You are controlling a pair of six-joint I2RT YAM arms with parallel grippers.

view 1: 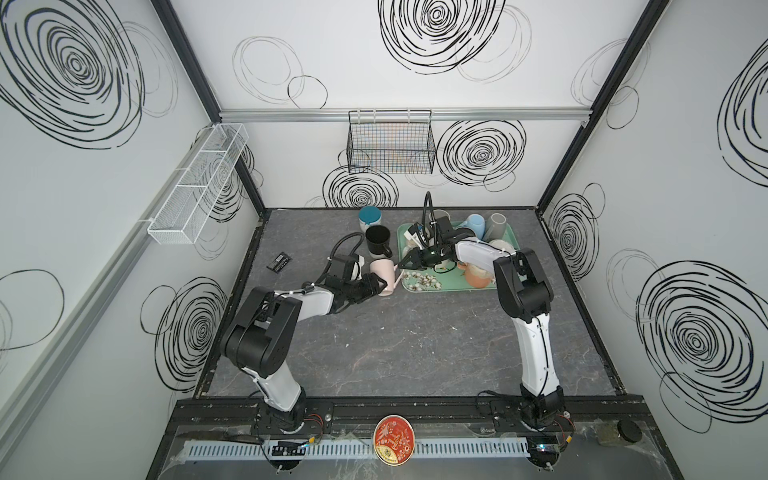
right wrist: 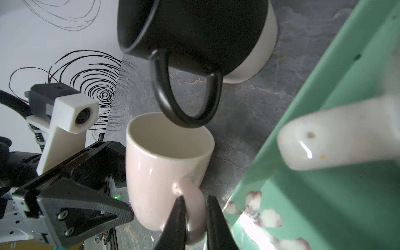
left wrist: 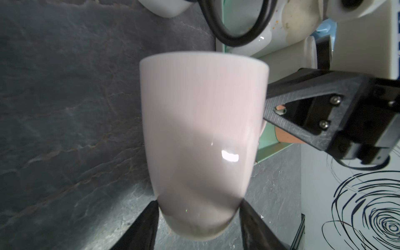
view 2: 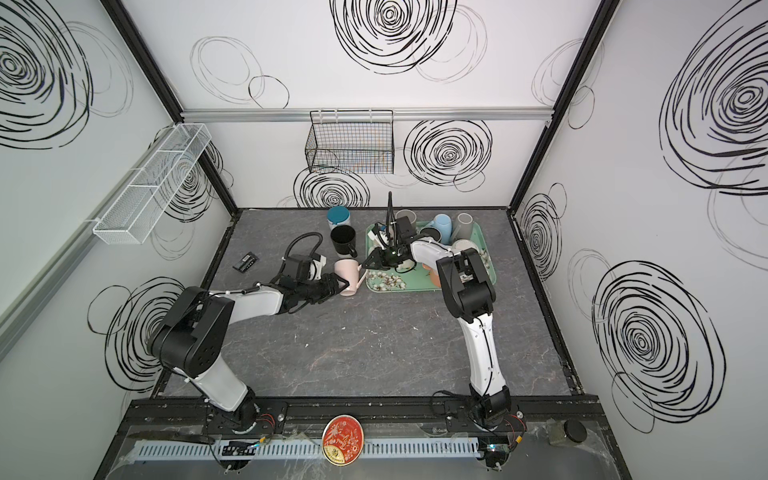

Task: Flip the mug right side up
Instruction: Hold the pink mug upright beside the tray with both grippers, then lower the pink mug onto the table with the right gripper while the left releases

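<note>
Pale pink glazed ceramic mug (view 1: 383, 275) sits just beside the left edge of the mint-green rectangular tray with flower print (view 1: 424, 279), over the dark grey marbled tabletop (view 1: 395, 353) — mouth facing upward; whether its base touches the surface cannot be told. Left gripper (left wrist: 198, 203): fingers pressed against opposite sides of the mug's rounded lower body. Right gripper (right wrist: 195, 199): reaching over the tray edge, fingers pinched on the mug's looped handle (right wrist: 192, 188). Black mug with white base (view 1: 377, 241) stands upright close behind the pink one — handle turned towards it
</note>
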